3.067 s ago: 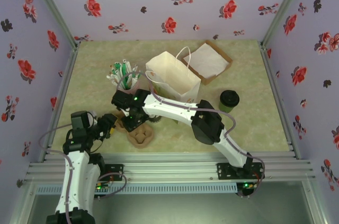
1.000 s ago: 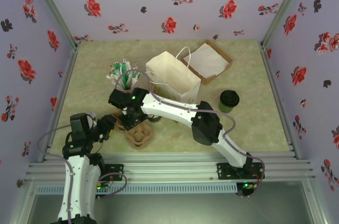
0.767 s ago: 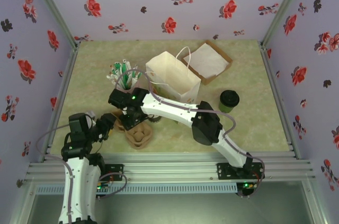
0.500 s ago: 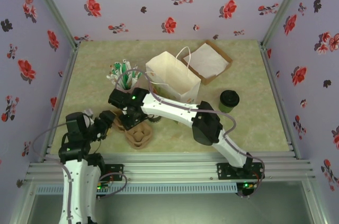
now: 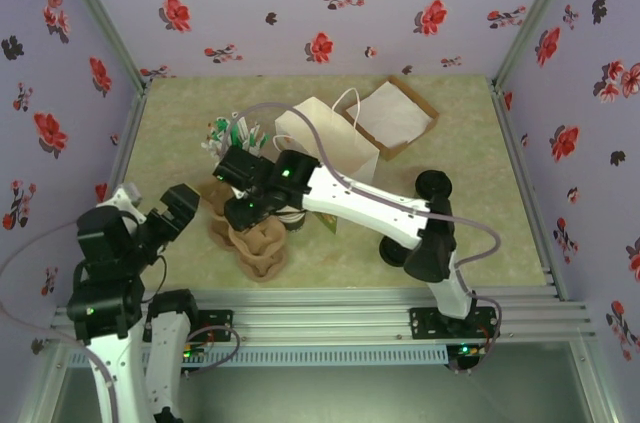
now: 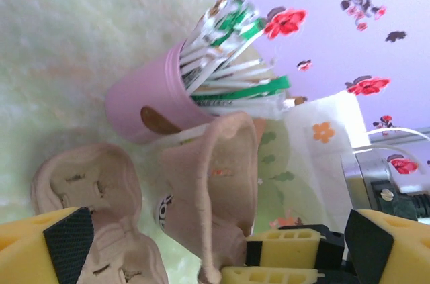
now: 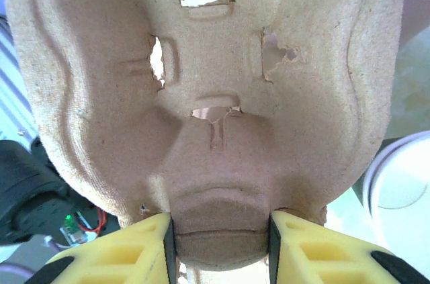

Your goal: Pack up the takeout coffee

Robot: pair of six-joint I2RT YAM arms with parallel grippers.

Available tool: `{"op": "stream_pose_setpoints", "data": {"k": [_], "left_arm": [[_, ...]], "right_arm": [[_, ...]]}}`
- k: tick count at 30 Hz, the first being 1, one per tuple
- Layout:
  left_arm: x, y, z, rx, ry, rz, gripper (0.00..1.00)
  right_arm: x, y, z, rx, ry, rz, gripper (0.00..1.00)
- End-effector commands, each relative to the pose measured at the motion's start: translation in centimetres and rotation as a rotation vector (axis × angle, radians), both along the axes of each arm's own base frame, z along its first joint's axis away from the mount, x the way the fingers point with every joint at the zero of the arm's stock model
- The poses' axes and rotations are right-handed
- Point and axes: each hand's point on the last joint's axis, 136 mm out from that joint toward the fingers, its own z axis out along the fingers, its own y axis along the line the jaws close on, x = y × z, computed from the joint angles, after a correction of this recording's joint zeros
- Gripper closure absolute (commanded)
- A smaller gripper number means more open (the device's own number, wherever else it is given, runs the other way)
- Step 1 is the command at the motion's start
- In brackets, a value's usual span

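Since a second ago, the left arm is drawing back toward the near-left corner of the table (image 5: 480, 233), and its fingers are spreading away from the brown carriers. The right arm is rising higher above the table.

From above, the left gripper (image 5: 184, 207) is hovering just left of the carriers. In the left wrist view its yellow fingers (image 6: 41, 247) are standing wide apart at the bottom corners, with nothing gripped between them.

The right gripper (image 7: 218, 247) is clamping its yellow fingers on the edge of one pulp cup carrier (image 7: 208, 96), which is hanging tilted, its cut-out slots facing the right wrist camera. In the left wrist view, this carrier is standing nearly on edge, just beside another carrier (image 6: 87, 183) that is lying on the table.

Behind them, a pink cup (image 6: 151, 106) is holding green-and-white stirrers (image 6: 232, 62). A white paper bag (image 5: 330, 143) with handles is standing just right of the pink cup, and an open cardboard box (image 5: 395, 113) is lying behind the bag.

The takeout coffee (image 5: 433, 185) is standing upright on the table with its black lid on, to the right of the bag, well apart from both grippers and partly behind the right arm.
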Motion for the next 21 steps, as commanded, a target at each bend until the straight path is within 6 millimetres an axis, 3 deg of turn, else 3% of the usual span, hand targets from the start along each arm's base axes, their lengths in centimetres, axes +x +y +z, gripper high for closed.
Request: {"op": "stream_pose_setpoints", "data": {"k": [1, 5, 10, 16, 21], "left_arm": [[-1.4, 1.2, 1.9, 0.113, -0.006, 0.035, 0.01], [-1.5, 1.5, 4.6, 0.154, -0.039, 0.04, 0.01], [0.1, 1.2, 6.5, 0.163, -0.067, 0.005, 0.01], [4.3, -0.4, 8.3, 0.1, -0.086, -0.112, 0.01], [8.6, -1.4, 9.9, 0.054, -0.115, -0.189, 0.01]], "right_arm": [[-0.2, -1.0, 3.3, 0.062, -0.06, 0.003, 0.63], [-0.7, -2.7, 6.5, 0.131, -0.097, -0.002, 0.63], [-1.4, -5.3, 10.6, 0.227, -0.144, -0.009, 0.62], [-1.7, -9.1, 15.7, 0.322, -0.231, -0.026, 0.62], [0.0, -12.4, 18.1, 0.333, -0.316, -0.089, 0.61]]}}
